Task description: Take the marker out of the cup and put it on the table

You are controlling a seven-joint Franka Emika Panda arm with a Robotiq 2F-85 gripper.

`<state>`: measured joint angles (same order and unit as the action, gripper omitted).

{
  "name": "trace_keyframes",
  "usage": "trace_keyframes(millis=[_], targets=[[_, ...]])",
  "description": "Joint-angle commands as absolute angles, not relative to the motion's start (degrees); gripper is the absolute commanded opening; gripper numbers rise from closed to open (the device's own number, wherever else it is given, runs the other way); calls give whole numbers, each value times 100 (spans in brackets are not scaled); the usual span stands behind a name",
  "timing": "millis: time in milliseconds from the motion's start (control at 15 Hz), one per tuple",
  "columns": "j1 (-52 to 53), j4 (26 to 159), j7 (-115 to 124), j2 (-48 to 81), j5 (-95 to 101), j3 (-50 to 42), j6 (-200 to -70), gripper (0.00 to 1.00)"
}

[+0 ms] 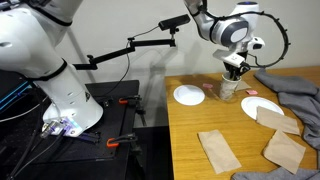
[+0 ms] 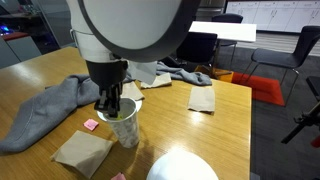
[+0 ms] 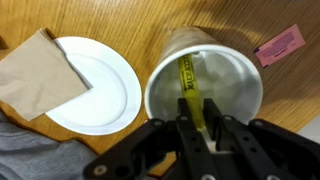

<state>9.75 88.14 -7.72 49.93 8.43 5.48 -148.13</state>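
The cup is a pale paper cup standing upright on the wooden table; it also shows in both exterior views. The yellow marker stands inside it, leaning toward the rim nearest the wrist camera. My gripper hangs straight over the cup, and its two black fingers are closed on the marker's upper end. In the first exterior view the marker is hidden by the fingers and the cup.
A white plate lies next to the cup with a brown napkin overlapping it. Another plate, more napkins, a grey cloth and pink packets lie on the table.
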Motion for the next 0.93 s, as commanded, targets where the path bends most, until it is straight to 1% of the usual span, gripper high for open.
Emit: trace_keyframes(millis=[0, 400, 867], targets=[[1001, 9325, -757, 4474, 937, 473, -14916, 5], [893, 9980, -786, 3711, 919, 492, -15138, 5], [720, 11027, -791, 2520, 918, 469, -15828, 5]])
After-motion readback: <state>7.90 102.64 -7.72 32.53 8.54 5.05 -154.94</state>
